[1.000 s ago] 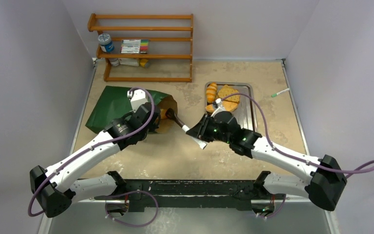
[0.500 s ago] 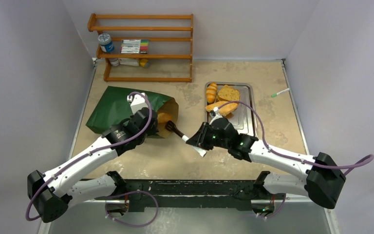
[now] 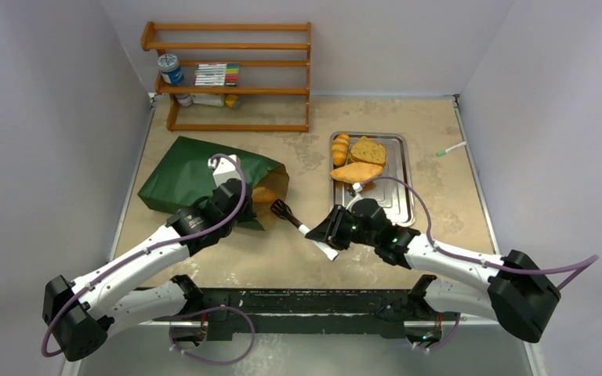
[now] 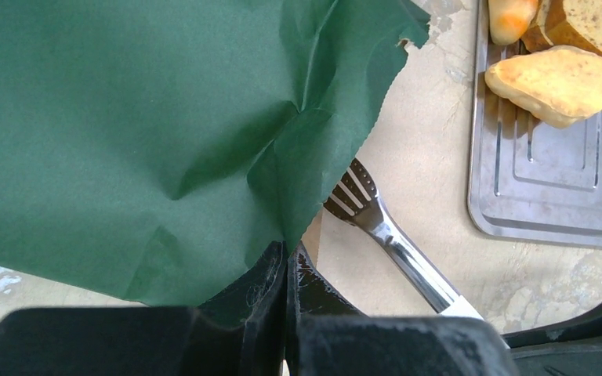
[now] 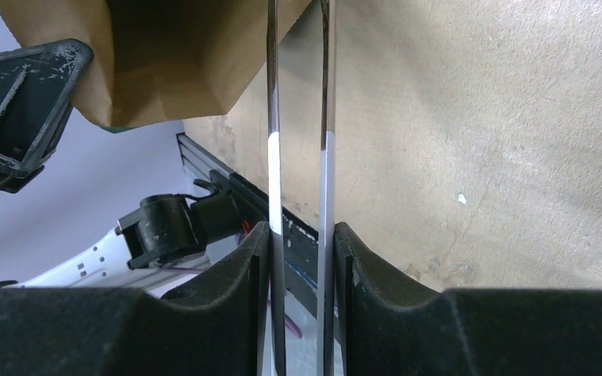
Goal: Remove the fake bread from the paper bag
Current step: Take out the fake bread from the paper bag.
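Note:
The dark green paper bag (image 3: 184, 176) lies on its side at the left, its brown mouth facing right. An orange bread piece (image 3: 264, 194) shows in the mouth. My left gripper (image 3: 239, 207) is shut on the bag's upper mouth edge (image 4: 286, 249). My right gripper (image 3: 325, 235) holds the metal tongs (image 3: 290, 217), whose tips lie on the table just outside the mouth. The tongs' two arms (image 5: 274, 117) run between my fingers, nothing between their tips. A striped roll (image 3: 340, 149), a brown slice (image 3: 368, 149) and tan toast (image 3: 355, 171) lie on the tray. The dark brown roll is not visible.
The silver tray (image 3: 398, 196) stands right of the bag. A wooden rack (image 3: 227, 74) with a can and markers stands at the back. A white and green pen (image 3: 452, 149) lies at the far right.
My right gripper has pulled the tongs back toward the near edge, their tips out of the bag's mouth. My left gripper has drawn back a little with the bag's edge.

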Controlling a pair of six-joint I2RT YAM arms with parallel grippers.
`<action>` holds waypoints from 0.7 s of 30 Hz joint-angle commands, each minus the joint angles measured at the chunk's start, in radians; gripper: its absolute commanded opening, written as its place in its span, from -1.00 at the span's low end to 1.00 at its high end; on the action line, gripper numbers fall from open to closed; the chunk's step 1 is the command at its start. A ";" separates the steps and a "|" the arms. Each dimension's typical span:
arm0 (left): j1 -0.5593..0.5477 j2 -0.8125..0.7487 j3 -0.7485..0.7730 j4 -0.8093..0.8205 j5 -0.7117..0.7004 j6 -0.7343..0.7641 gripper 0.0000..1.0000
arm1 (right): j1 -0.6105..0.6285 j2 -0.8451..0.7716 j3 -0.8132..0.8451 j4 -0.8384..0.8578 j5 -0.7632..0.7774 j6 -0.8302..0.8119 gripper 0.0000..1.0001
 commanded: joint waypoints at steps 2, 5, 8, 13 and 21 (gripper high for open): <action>0.004 -0.006 -0.014 0.100 0.040 0.026 -1.00 | -0.025 0.002 -0.028 0.172 -0.077 0.037 -0.32; 0.004 -0.001 -0.021 0.116 0.051 0.033 -1.00 | -0.046 0.024 -0.035 0.210 -0.103 0.039 -0.30; 0.004 0.008 -0.022 0.124 0.065 0.040 -1.00 | -0.060 0.055 -0.036 0.246 -0.126 0.043 -0.29; 0.003 0.002 -0.033 0.126 0.073 0.042 -1.00 | -0.079 0.101 -0.028 0.282 -0.150 0.044 -0.25; 0.002 -0.017 -0.054 0.137 0.087 0.043 -1.00 | -0.102 0.162 -0.023 0.345 -0.181 0.052 -0.22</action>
